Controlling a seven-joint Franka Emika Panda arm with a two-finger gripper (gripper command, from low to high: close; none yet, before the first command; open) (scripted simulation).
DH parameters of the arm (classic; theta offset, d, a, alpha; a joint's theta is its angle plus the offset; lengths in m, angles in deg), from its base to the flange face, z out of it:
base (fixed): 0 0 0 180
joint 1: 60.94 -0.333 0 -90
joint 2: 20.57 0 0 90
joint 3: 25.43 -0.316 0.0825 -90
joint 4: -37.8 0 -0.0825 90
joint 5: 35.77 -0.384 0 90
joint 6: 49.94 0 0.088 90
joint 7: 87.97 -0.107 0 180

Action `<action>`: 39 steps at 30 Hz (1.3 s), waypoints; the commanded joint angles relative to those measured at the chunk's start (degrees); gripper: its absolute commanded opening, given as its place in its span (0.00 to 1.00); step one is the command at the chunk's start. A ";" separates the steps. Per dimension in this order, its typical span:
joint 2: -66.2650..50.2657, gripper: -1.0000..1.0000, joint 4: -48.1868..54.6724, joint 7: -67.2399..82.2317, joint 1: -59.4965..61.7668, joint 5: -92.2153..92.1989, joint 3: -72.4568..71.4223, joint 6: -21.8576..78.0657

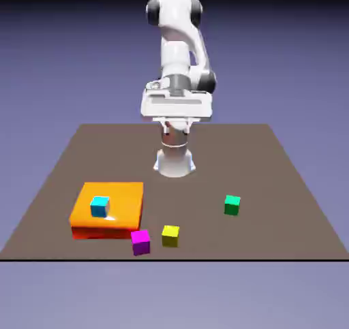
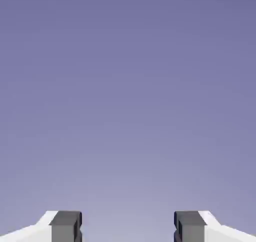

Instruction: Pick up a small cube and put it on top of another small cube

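Small cubes, four candidates, none singled out by the job text: a cyan cube (image 1: 100,207) on top of the broad orange block with rounded edges (image 1: 109,229), plus a magenta cube (image 1: 140,243), a yellow cube (image 1: 170,237) and a green cube (image 1: 232,206), all three directly on the brown worktop (image 1: 177,198). Magenta sits beside the orange block's near corner, yellow just beside magenta with a gap; green is well apart on the exterior view's right.

My claw (image 2: 128,227) is open, fingers wide, nothing between them. It's up high near my base, and the hand view shows only backdrop (so no help from that camera).

Relation that matters: every cube lies outward from my base and below the claw, toward the exterior camera. Green and cyan are less far out than yellow and magenta. So the next move is reach out and down, fingers pointed at the worktop, over whichever cube gets picked.

Judgement: pick not begun. Green looks the easiest grab, with free space all round; magenta and yellow are close enough that a descending finger could nudge the neighbour.
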 commanded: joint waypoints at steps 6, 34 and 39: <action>-12.46 0.50 3.84 -4.32 1.77 1.69 -0.99 2.32; -49.83 0.00 15.26 -15.97 4.67 6.97 -1.70 3.37; -41.83 0.00 16.52 -12.42 6.97 3.24 -0.15 12.62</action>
